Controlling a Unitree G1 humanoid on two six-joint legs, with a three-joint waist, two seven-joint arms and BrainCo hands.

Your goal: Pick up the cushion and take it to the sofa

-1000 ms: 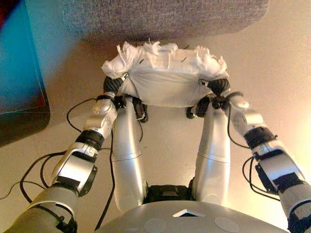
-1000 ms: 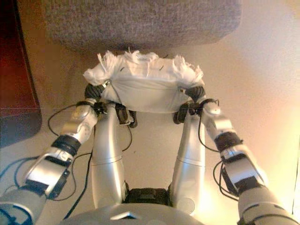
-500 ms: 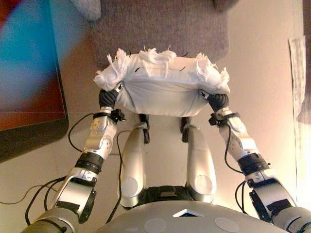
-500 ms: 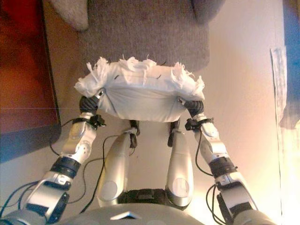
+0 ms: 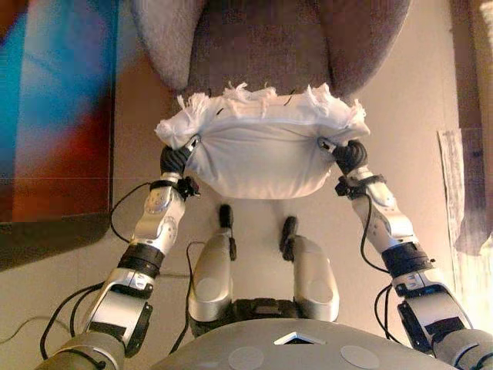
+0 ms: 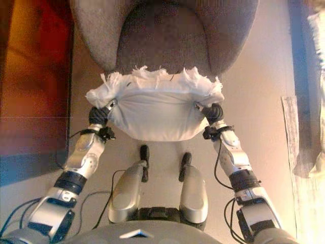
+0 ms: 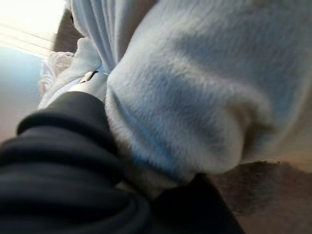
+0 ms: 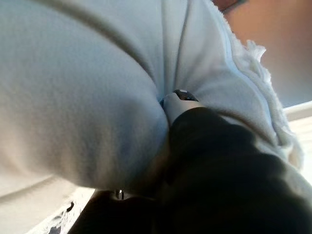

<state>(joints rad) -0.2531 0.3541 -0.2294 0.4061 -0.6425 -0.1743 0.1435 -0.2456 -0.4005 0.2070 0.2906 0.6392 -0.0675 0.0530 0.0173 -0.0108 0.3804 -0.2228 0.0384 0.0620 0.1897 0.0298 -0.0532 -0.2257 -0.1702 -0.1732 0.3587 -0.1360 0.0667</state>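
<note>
The left eye view shows a white, soft fabric cushion with a frayed fringe along its far edge (image 5: 258, 150), held up clear of the pale floor (image 5: 416, 100) between the two hands, just in front of a grey upholstered sofa seat with rounded padded sides (image 5: 266, 42). The fringed edge of the cushion overlaps the front edge of the sofa seat as seen from above; whether it touches the seat cannot be told. The left hand (image 5: 176, 158) is pressed against the cushion's left end and the right hand (image 5: 350, 154) against its right end, each with only its dark ribbed cover and a small silver part showing. In the left wrist view the cushion's plush cloth bulges over the dark cover, and the fingers are buried in the fabric, so their state cannot be told. In the right wrist view one silver finger (image 8: 178, 100) is seen sunk into a fold of the cloth; the rest are hidden, and whether they are curled cannot be told. A dark piece of furniture with a glossy top stands well to the left.
</note>
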